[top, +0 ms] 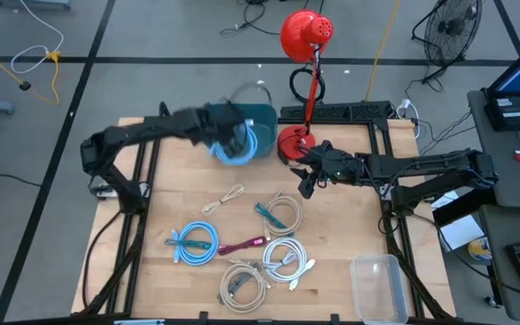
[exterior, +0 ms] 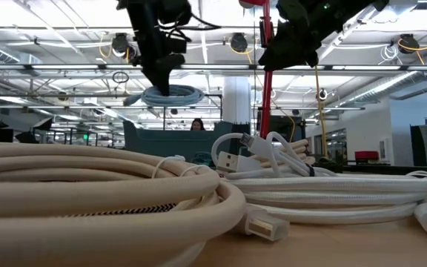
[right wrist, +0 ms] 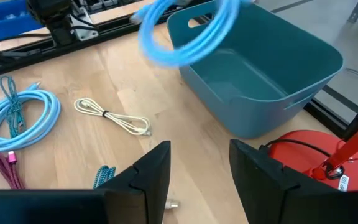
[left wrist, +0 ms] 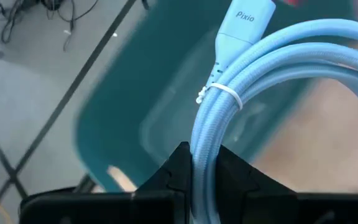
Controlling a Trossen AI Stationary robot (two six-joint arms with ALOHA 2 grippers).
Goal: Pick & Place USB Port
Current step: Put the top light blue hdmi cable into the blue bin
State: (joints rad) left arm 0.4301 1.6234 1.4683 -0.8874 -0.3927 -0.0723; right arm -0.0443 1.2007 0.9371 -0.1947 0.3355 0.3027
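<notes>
My left gripper (top: 231, 135) is shut on a coiled light blue USB cable (top: 239, 149), held in the air at the near left rim of the teal bin (top: 262, 116). In the left wrist view the coil (left wrist: 272, 56) has a white zip tie and a connector marked Pixio, with the bin (left wrist: 135, 106) beneath. In the low view the coil (exterior: 173, 95) hangs below the gripper (exterior: 159, 73). My right gripper (top: 307, 181) is open and hovers right of the bin, near the red lamp base (top: 293, 143). The right wrist view shows its fingers (right wrist: 199, 171) apart over bare wood. My left gripper pinches the coil's bundled strands (left wrist: 199, 158) between its two fingers, a little below the zip tie (left wrist: 224, 93). The fingers come from above, pointing down. The coil is lifted clear of the table and hangs roughly level under the fingertips (exterior: 170, 95).
Several more coiled cables lie on the wooden table: a blue one (top: 195, 242), white ones (top: 284, 257), a thin cream one (top: 224, 199), a magenta one (top: 242, 245). A clear plastic tub (top: 377, 284) sits at the near right corner. The red desk lamp (top: 305, 36) stands just right of the bin.
</notes>
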